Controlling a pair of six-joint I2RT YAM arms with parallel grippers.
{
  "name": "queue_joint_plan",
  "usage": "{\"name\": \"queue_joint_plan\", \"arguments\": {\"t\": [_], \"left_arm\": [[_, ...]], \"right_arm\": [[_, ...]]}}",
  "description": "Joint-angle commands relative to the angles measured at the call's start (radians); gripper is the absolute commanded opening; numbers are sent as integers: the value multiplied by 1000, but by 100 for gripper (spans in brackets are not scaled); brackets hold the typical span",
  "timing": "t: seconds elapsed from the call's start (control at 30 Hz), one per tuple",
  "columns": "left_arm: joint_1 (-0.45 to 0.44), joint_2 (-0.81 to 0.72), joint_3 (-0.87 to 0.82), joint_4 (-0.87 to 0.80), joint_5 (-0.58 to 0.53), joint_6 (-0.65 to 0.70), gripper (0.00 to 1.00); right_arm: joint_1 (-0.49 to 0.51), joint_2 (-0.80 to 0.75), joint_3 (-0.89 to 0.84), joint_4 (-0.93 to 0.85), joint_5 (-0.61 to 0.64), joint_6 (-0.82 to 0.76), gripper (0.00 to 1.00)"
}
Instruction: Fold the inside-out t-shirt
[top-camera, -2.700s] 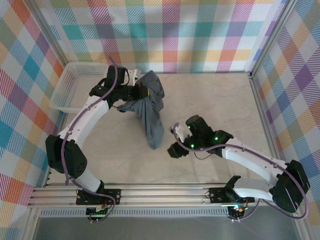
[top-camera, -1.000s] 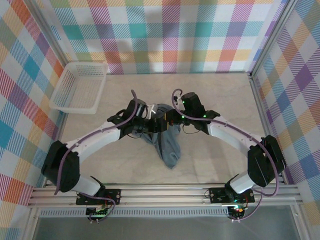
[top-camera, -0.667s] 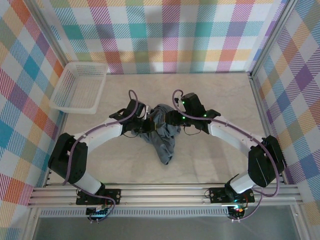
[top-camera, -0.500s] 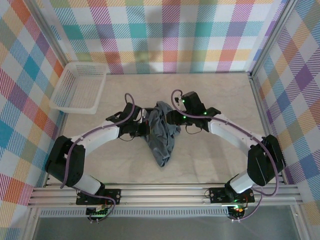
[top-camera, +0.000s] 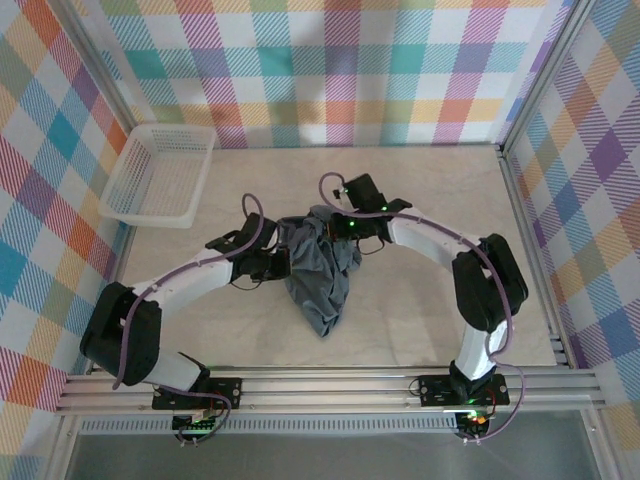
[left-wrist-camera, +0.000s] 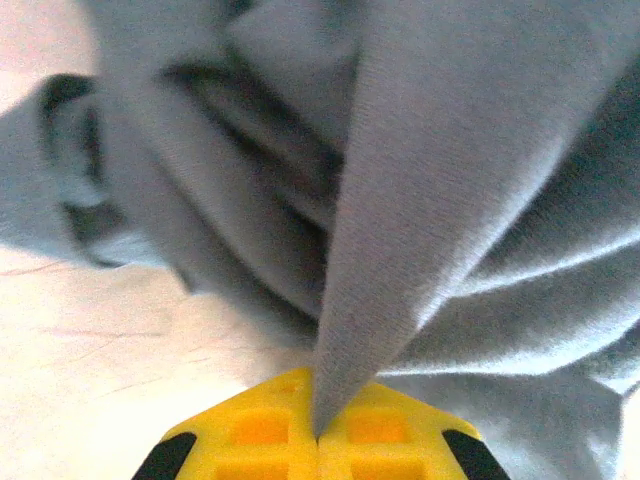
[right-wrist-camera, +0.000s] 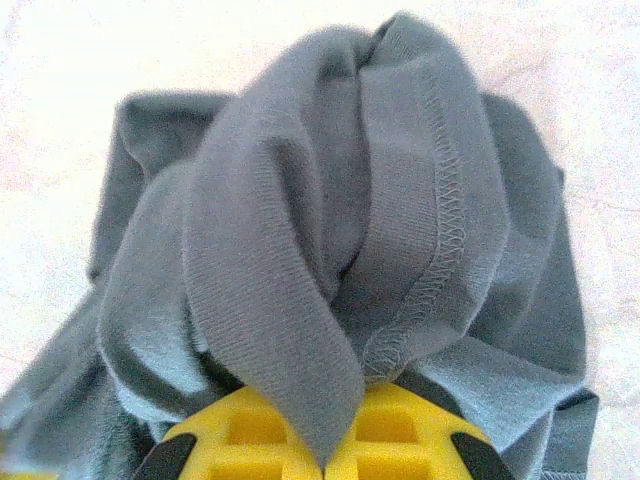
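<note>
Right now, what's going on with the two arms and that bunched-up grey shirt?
Both arms are handling the slate blue-grey cloth t-shirt, which is bunched up between them in the middle of the pale marbled table and is not yet folded. The left fingers are shut on one fold of its fabric. The right fingers are shut on another fold near a stitched hem. The white plastic mesh basket stands apart at the far left.
</note>
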Motion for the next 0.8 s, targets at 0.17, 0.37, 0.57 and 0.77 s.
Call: {"name": "queue_joint_plan", "arguments": {"t": [0.17, 0.37, 0.57, 0.77], "left_arm": [[134, -94, -132, -127, -143, -65, 0], [126, -152, -55, -104, -57, 5, 40], [45, -209, 80, -53, -24, 102, 68], [8, 69, 261, -46, 13, 92, 79]], "right_arm": [[-256, -291, -116, 136, -389, 185, 0], [-255, -292, -147, 129, -525, 146, 0], [-255, -324, -181, 129, -555, 124, 0], [-250, -328, -170, 102, -549, 116, 0]]}}
